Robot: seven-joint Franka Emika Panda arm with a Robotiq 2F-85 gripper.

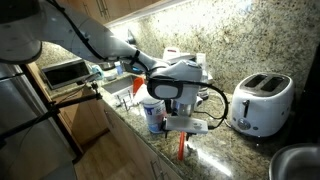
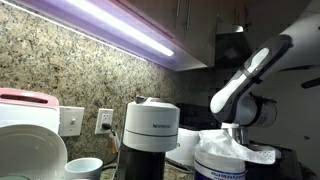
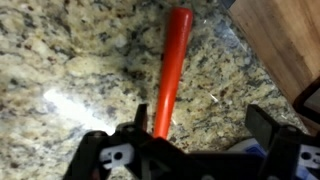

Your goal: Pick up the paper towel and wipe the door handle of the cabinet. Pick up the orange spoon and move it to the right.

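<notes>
The orange spoon (image 3: pixel 170 70) lies flat on the granite counter (image 3: pixel 60 60), and its near end runs under my gripper (image 3: pixel 203 122). The jaws stand open and wide; the spoon's near end sits just inside the left finger (image 3: pixel 141 113), while the right finger (image 3: pixel 263 121) is well clear of it. In an exterior view the gripper (image 1: pixel 186 126) hangs just above the spoon (image 1: pixel 181 149). I can pick out a cabinet door handle. A crumpled white sheet (image 2: pixel 236 150) sticks out of a white tub; I cannot tell whether it is the paper towel.
A white cylinder with a blue label (image 1: pixel 152 115) stands close beside the gripper. A white toaster (image 1: pixel 262 102) is further along the counter, with a metal bowl (image 1: pixel 296 164) near it. A wooden cabinet front (image 3: pixel 290 40) borders the counter. A coffee machine (image 2: pixel 150 125) stands by the wall.
</notes>
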